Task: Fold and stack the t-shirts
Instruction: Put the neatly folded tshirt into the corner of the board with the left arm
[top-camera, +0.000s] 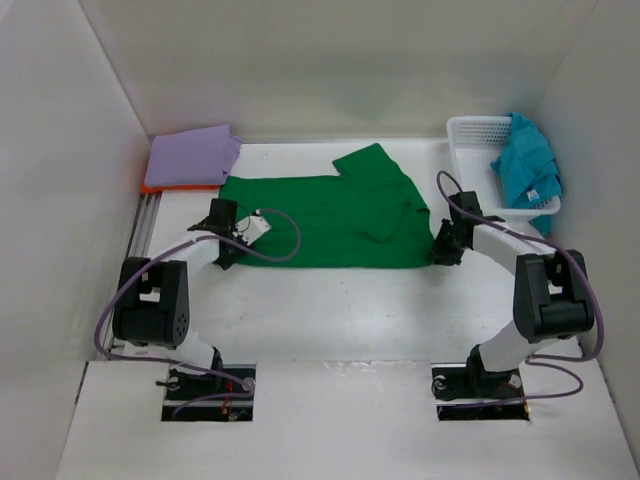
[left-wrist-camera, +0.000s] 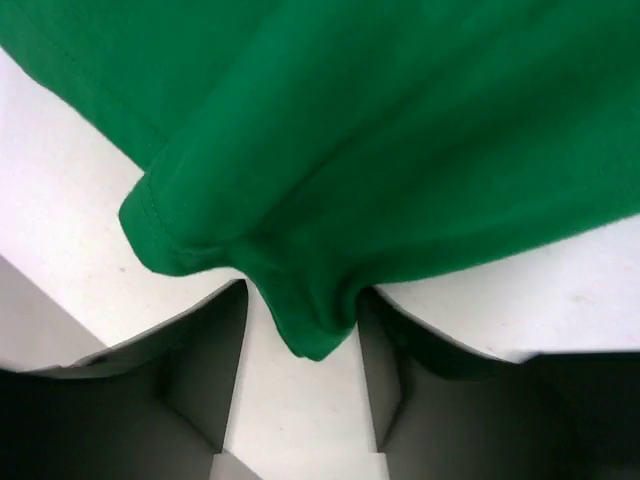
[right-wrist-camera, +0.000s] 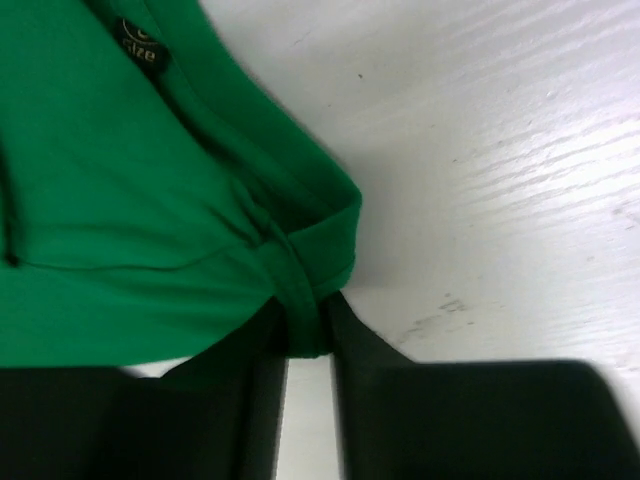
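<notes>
A white counter (top-camera: 330, 320), walled in white on three sides, is seen from above. The middle of it is taken up by a bright green cloth t-shirt (top-camera: 340, 215), laid out flat and crosswise. One short sleeve is pointed towards the back wall, and another is folded over the body near the right end.

At the back left, a lavender purple t-shirt (top-camera: 192, 155) is laid folded on an orange t-shirt (top-camera: 150, 187), of which only a thin edge is shown. At the back right, a white plastic mesh basket (top-camera: 470, 130) is placed against the wall, and a teal blue t-shirt (top-camera: 527, 165) is heaped crumpled in it, spilling over its right rim.

The green shirt's left end is partly crossed by a grey-purple cable (top-camera: 285, 245) looped from the left arm.

The left tool (top-camera: 235, 238) is set at the shirt's left edge. Its fingers are held apart, and a hemmed corner of green cloth (left-wrist-camera: 400, 130) is draped between them over bare counter. The right tool (top-camera: 443, 245) is set at the right edge. A folded hem (right-wrist-camera: 305, 310) fills the narrow gap at its fingertips; whether it is clamped cannot be told.

A small black neck label (right-wrist-camera: 143, 45) is shown in the right wrist view.
</notes>
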